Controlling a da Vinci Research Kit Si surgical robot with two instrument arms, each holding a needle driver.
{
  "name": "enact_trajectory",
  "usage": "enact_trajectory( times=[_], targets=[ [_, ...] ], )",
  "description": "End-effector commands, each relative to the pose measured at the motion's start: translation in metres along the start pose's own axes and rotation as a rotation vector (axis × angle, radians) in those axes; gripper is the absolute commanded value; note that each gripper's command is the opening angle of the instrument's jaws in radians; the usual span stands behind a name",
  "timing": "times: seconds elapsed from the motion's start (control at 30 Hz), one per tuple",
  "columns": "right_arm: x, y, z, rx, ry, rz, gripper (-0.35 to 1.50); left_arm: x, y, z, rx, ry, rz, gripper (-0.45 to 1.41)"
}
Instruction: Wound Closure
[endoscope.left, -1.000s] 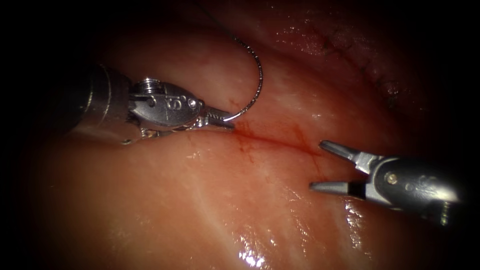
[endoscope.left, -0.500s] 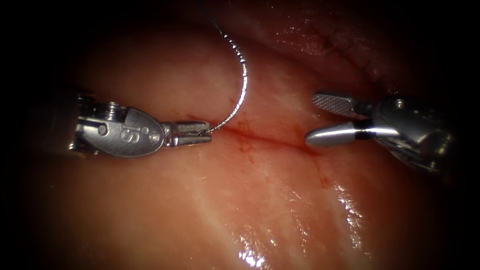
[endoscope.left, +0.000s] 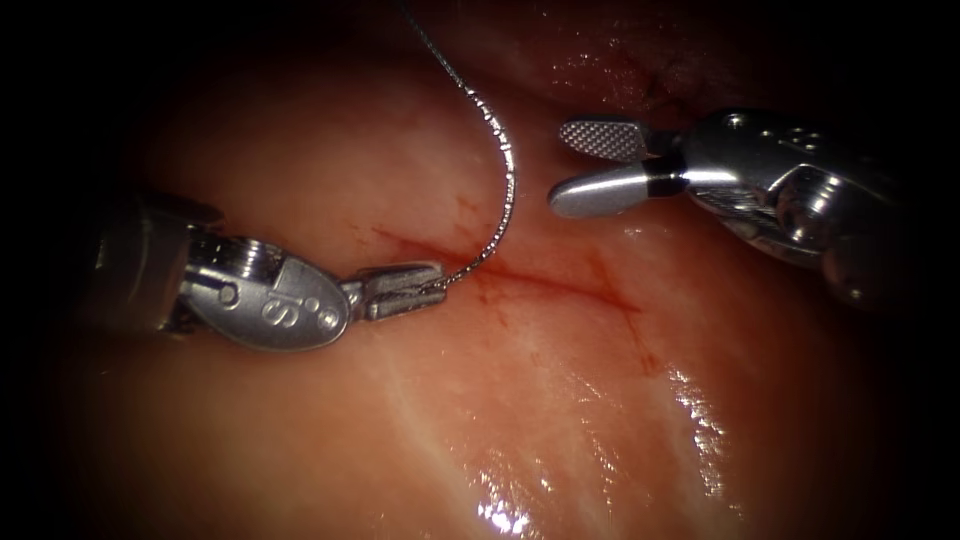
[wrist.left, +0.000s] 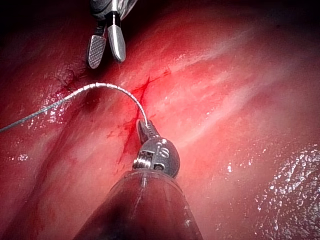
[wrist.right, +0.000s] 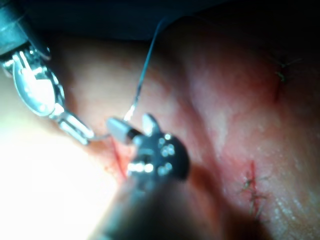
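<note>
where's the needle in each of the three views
Endoscope view: the needle arcs up from the left tool, whose shut jaws hold one end just over the cut.
Left wrist view: needle curving from the left tool toward the right tool.
Right wrist view: needle rising between both tools.
Shared landmark: the cut.

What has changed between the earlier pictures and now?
The right tool, jaws open and empty, moved from the lower right up and leftward, now above the cut near the needle. The left tool shifted left, then slightly down and right. It still grips the needle at one end, out of the tissue.
</note>
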Motion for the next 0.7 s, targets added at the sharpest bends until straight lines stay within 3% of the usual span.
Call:
enact_trajectory(
  times=[0.03, 0.7],
  targets=[
    [-0.0003, 0.0005, 0.0012, -0.026, -0.007, 0.000, 0.50, 0.0001, 0.0009, 0.0006, -0.002, 0.012, 0.013, -0.45],
    [-0.0010, 0.0005, 0.0045, -0.076, -0.073, 0.038, 0.58, 0.0013, 0.0012, 0.0009, 0.015, 0.031, 0.043, -0.45]
  ],
)
